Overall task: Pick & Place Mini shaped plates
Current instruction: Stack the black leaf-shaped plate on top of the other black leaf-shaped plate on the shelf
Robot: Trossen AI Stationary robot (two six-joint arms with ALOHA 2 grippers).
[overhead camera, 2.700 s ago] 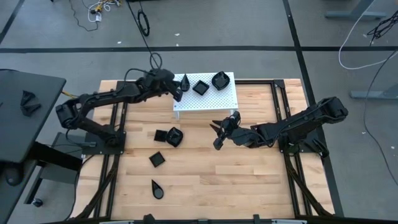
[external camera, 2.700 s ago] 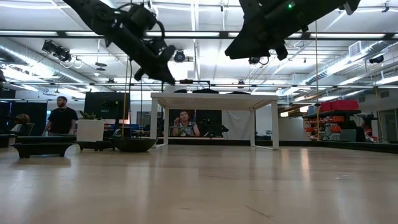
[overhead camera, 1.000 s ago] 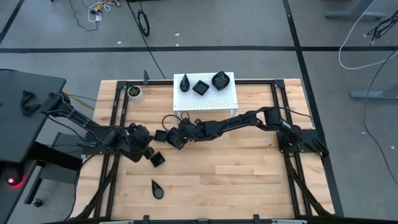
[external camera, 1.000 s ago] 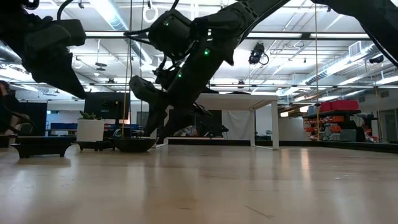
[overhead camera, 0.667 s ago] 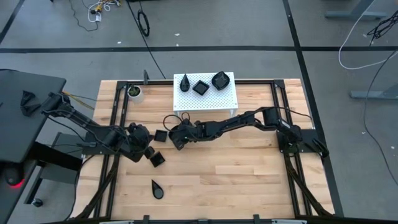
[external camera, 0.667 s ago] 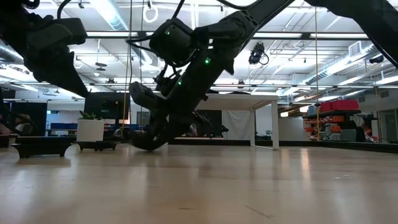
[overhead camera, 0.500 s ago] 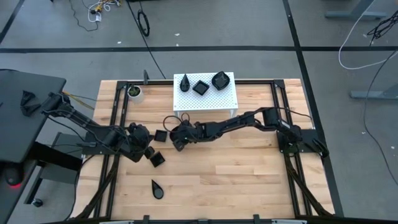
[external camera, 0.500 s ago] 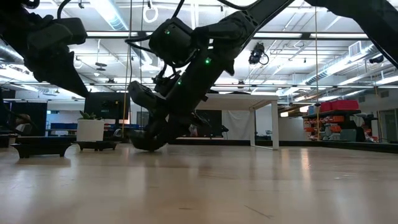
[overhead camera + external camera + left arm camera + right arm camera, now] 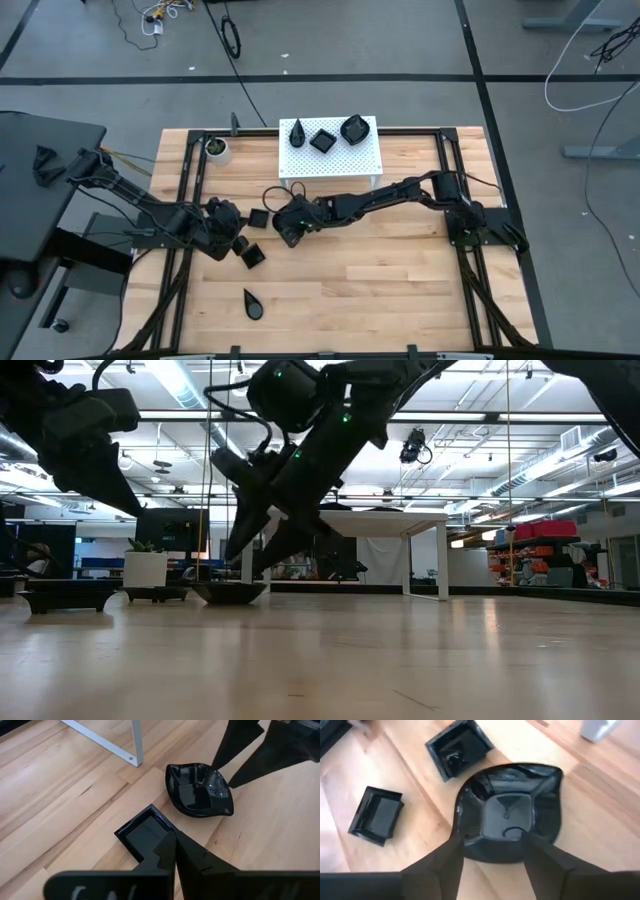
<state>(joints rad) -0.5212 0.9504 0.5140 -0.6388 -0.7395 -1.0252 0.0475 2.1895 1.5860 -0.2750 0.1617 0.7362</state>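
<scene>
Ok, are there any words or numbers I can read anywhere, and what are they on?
No text here can be read.
Pale marks on the dark bar at the base of the left pincer: too blurred to read.
Shell plate and square plate: plain glossy black, no label.
Shelves in the room behind: anything written there is too small to read.

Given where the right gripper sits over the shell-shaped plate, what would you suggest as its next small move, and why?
Probably lower a little and close. The right gripper has its open fingers straddling the near rim of the shell-shaped plate, which seems to lie flat on the table, not yet gripped.
</scene>
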